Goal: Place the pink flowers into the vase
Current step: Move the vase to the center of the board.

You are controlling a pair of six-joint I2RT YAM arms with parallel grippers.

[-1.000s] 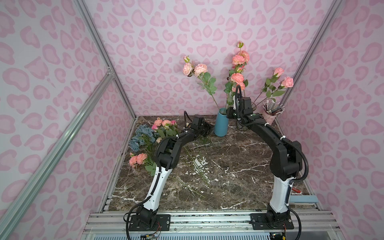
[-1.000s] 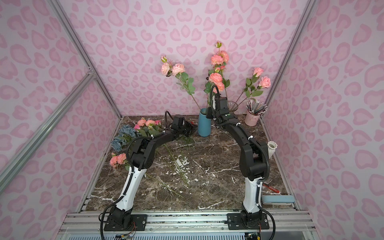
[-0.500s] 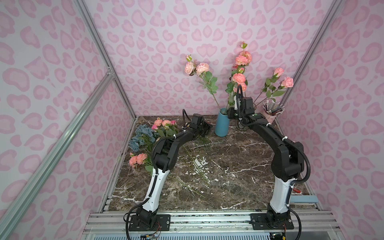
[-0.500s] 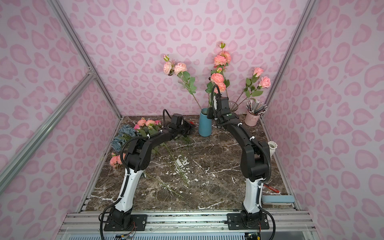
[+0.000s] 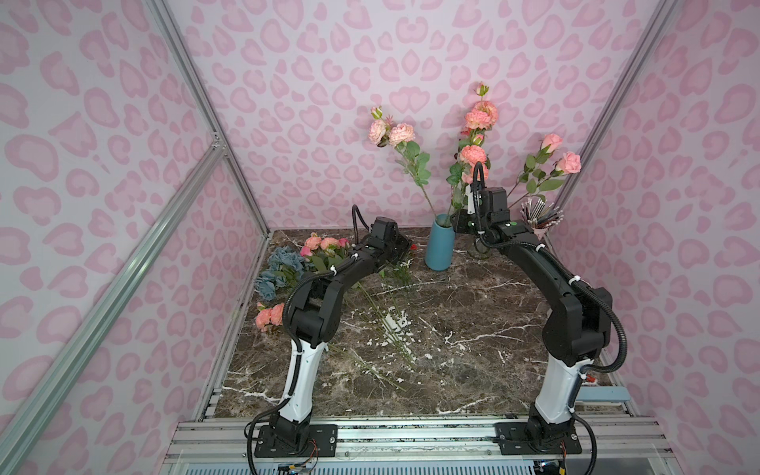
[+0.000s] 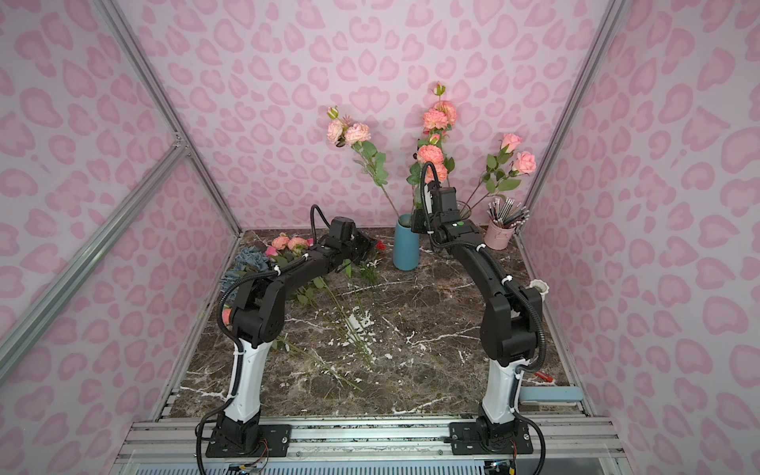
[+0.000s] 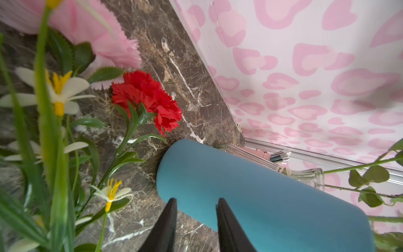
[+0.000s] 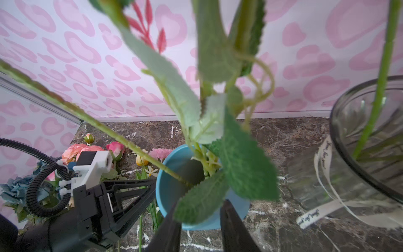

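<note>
Already, in both top views, two sprays of pink flowers (image 5: pixel 473 155) (image 6: pixel 431 154) stand in the teal-blue cylindrical vase (image 5: pixel 439 246) (image 6: pixel 406 249) on the dark marble table (image 5: pixel 473 329); more pink flowers (image 5: pixel 325 243) lie heaped at its left.

Left wrist view: the left gripper (image 7: pixel 197 200), black fingers partly apart and empty, sits just beside the vase (image 7: pixel 250 196), near a red carnation (image 7: pixel 148 96).

Right wrist view: the right gripper (image 8: pixel 200 216) hangs over the vase mouth, fingers parted, a green leaf (image 8: pixel 202 203) across the gap, nothing pinched.

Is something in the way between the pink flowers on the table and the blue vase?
Yes. The left gripper and its arm lie between the pink flowers and the vase, with a red carnation beside the vase.
</note>
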